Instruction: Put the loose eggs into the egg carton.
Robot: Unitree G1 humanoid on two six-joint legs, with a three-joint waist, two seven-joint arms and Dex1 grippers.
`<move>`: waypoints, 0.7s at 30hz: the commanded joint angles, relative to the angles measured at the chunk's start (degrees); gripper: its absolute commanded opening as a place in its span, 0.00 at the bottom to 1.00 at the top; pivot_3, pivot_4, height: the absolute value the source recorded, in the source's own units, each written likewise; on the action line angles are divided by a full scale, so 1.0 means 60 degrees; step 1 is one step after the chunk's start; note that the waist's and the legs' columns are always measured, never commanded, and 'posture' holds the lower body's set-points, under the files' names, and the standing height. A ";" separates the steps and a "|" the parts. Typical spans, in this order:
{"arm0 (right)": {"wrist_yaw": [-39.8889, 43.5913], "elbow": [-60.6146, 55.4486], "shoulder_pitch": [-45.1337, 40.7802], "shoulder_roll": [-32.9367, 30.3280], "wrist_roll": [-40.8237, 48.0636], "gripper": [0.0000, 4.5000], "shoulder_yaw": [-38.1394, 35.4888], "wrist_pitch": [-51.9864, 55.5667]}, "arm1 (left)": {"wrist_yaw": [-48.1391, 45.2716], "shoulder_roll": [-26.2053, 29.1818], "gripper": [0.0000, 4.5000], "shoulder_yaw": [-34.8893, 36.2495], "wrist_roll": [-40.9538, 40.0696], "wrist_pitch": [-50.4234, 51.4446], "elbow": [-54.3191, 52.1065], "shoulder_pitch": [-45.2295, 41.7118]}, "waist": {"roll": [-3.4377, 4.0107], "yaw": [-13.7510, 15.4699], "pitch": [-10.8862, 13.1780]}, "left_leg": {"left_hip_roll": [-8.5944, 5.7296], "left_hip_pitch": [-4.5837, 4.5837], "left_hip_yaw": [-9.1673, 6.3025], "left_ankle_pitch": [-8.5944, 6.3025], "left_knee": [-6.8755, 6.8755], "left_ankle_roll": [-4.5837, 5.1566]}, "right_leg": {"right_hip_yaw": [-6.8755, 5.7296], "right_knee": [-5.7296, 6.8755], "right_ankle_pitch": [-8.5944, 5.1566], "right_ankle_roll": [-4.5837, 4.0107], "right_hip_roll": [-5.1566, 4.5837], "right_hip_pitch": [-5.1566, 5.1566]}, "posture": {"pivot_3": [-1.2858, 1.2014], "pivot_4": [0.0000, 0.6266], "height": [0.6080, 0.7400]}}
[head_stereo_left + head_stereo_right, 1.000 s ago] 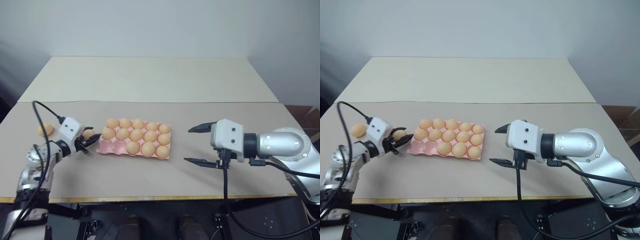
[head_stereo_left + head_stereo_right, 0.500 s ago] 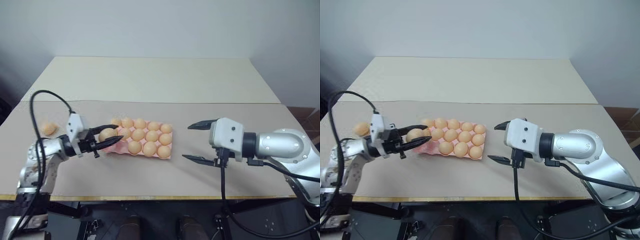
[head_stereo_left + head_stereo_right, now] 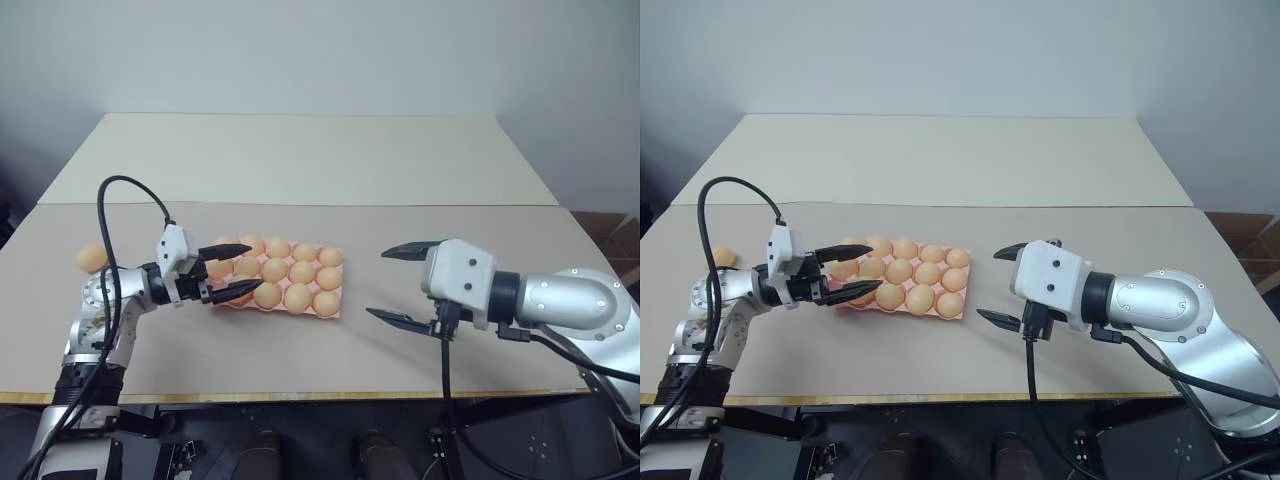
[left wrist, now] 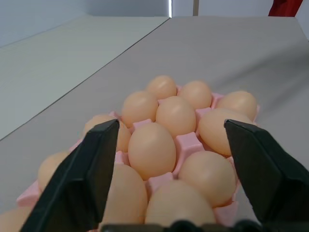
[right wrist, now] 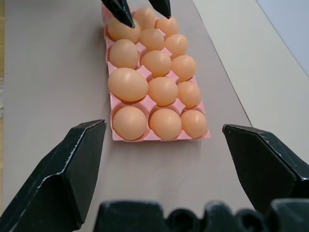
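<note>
Now the left gripper (image 3: 232, 270) hangs open over the near left corner of the egg carton (image 3: 330, 315); nothing held. The right gripper (image 3: 395, 283) gapes empty right of it; one loose egg (image 3: 91, 259) lies well left.

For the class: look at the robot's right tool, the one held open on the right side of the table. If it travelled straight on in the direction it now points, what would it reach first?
Probably the egg carton. The right tool points across bare table toward the carton's near end, so the end row of eggs would likely come first. Its height above the table is unclear.
</note>
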 commanded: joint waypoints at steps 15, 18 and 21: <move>0.0866 0.0217 -0.0138 -0.0222 0.0511 1.00 -0.0558 -0.0521 | -0.0222 0.2098 0.81 0.2591 -0.0973 0.0561 -0.2291 0.2465 | 0.0001 -0.0047 0.0001 | 0.0013 0.0005 -0.0004 -0.0001 -0.0005 0.0000 | 0.0008 -0.0003 0.0000 0.0000 -0.0001 -0.0007 | 0.52 0.24 1.00; 0.1222 0.0440 -0.0288 -0.0193 0.0745 1.00 -0.0544 -0.0647 | -0.0112 0.2465 0.81 0.3470 -0.1085 0.0773 -0.2863 0.3427 | 0.0001 -0.0034 0.0001 | 0.0014 0.0013 -0.0003 -0.0001 -0.0004 0.0000 | 0.0007 -0.0003 0.0000 0.0000 -0.0003 0.0001 | 0.52 0.24 1.00; 0.1563 0.0666 -0.0553 -0.0069 0.1067 1.00 -0.0487 -0.0696 | 0.0004 0.2626 0.81 0.4404 -0.1044 0.0926 -0.3402 0.4527 | 0.0003 -0.0031 0.0001 | 0.0015 0.0022 -0.0001 -0.0001 -0.0006 0.0000 | 0.0009 -0.0004 -0.0001 0.0000 -0.0004 0.0005 | 0.52 0.24 1.00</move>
